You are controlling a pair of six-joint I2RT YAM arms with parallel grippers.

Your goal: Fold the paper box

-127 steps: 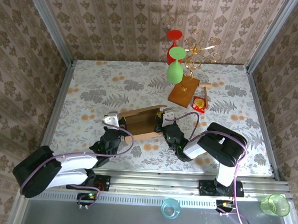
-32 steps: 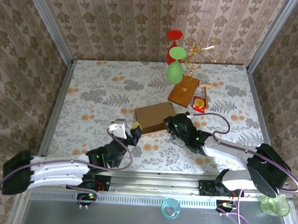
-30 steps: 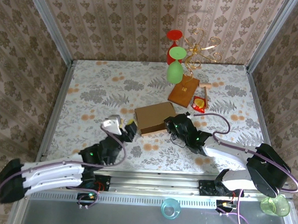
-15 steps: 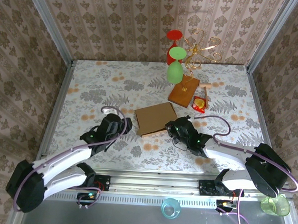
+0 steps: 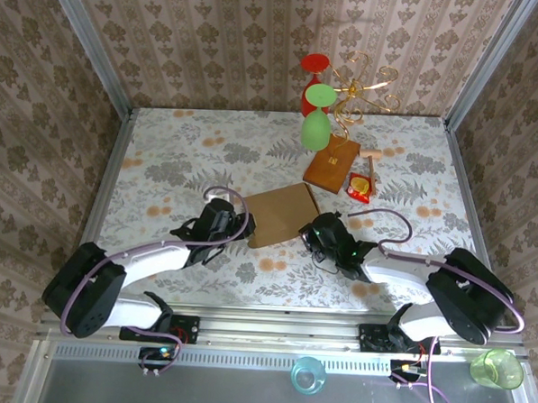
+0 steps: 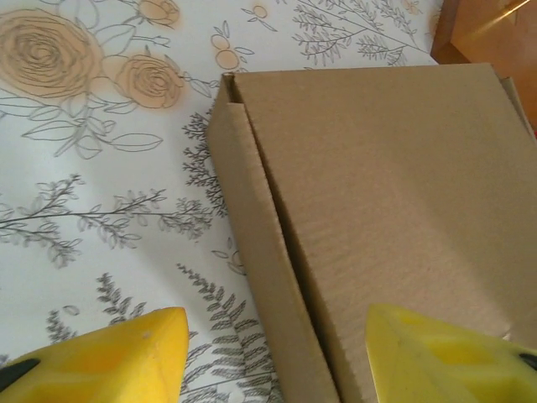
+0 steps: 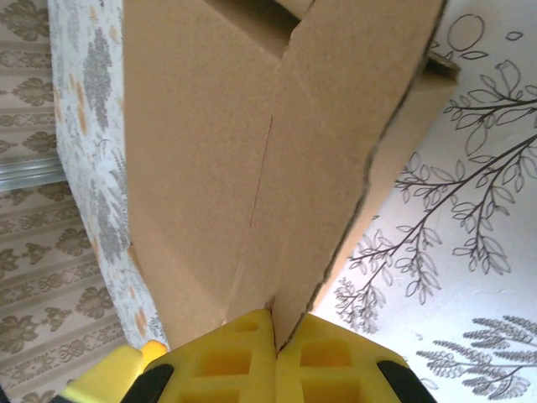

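As the scene stands: the plain light-brown cardboard paper box (image 5: 282,214) is seen lying near the middle of the floral-patterned bench (image 5: 163,151), its lid laid down over the tray, between the two claws.
Left claw (image 5: 236,225): spread. In the left wrist view one yellow finger (image 6: 109,361) is held over the bench and the other over the lid, with the box's (image 6: 394,193) left wall under the gap. No contact is seen.
Right claw (image 5: 314,233): pressed together. In the right wrist view its tips (image 7: 273,336) are set against the cardboard (image 7: 201,168) at the box's right side, where a flap edge meets the seam of the pads. Whether that flap is nipped cannot be told.
Step in hand: judged to be the seating of the lid, with the side walls to be squared. The task is judged nearly done.
How it is done well: the box should be braced from the right while the lid is pressed down near its left edge. The left wall should be kept upright, not splayed. Pressure should be applied slowly, so that the light box is not slid.
Edges: a narrow dark gap is seen between lid and left wall. The right flap's cut edge looks ragged.
Open room: wide bare bench is left beyond and to the left of the box. Near its far right corner a dark reddish-brown rectangular wooden block (image 5: 331,162) lies, with a small red packet (image 5: 360,185) beside it, so drift that way should be avoided.
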